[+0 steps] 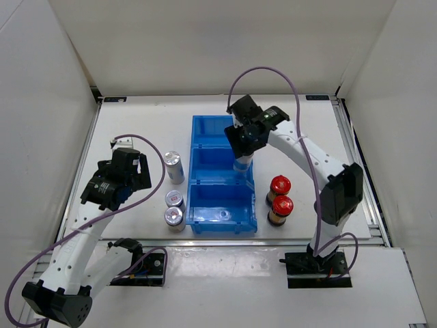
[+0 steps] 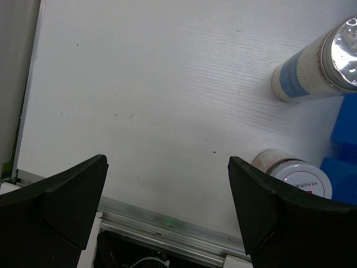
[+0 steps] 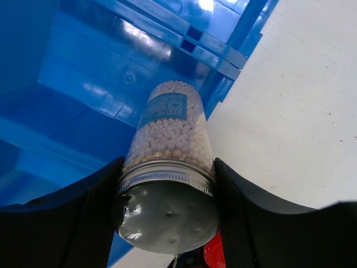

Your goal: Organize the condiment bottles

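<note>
Bottles are being sorted into the blue bin [image 1: 212,205], and the step in hand looks to be the first of them. The right fingers [image 3: 83,223] are clamped on a tall bottle [image 3: 170,134] just below its silver cap, holding it upright at the right side of the middle compartment, close to the bin's right wall. Whether its base rests on the bin floor or hangs just above it cannot be told. The rest of the bin looks bare, so five bottles wait on the desk [image 1: 136,130]: a second tall bottle [image 1: 174,166] just left of the bin, two short bottles [image 1: 175,199] side by side nearer the arms, and two red-capped bottles [image 1: 280,186] close together just right of the bin. The left fingers [image 2: 279,218] stand wide with nothing between them, hovering over bare desk to the left of the second tall bottle. By my reading, the next move calls for settling the held bottle flat on the compartment floor without its base catching the nearby wall. The fingers should then open and lift straight up, since so tall and narrow a bottle would tip at a sideways nudge. Room should be left beside it for its twin, which the left arm is best placed to fetch.
</note>
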Tool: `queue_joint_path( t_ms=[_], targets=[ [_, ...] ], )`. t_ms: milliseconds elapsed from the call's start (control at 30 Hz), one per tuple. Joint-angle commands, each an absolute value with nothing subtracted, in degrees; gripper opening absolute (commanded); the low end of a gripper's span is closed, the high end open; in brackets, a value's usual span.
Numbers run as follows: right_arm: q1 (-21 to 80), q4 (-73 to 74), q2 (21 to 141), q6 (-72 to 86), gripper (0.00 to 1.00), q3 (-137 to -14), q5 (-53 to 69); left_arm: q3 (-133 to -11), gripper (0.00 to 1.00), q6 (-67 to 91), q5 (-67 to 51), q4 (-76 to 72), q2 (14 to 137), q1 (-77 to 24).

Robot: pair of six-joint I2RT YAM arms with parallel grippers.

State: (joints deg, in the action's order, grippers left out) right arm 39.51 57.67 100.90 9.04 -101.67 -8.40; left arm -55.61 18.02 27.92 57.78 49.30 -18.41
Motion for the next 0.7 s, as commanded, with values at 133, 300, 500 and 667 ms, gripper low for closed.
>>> queue_joint_path(
  t_ms=[133,300,500,667],
  targets=[
    [40.6,53.2,105.2,9.1,0.10,-99.4,-9.6,-56.1,1.00,17.8,27.5,56.5,48.5,-18.6],
    [40.6,52.6,106.6,9.1,0.34,-98.9,-9.6,-56.1,1.00,17.8,27.5,56.5,48.5,-18.6],
    [40.6,53.7,104.9,10.2,0.88,-99.8,-11.4,-56.1,1.00,17.8,27.5,56.5,48.0,-18.6],
    [40.6,57.1,102.8,11.0,1.00,-104.1,-14.1,-56.1,1.00,18.3,28.1,56.5,48.0,-18.6]
  ],
)
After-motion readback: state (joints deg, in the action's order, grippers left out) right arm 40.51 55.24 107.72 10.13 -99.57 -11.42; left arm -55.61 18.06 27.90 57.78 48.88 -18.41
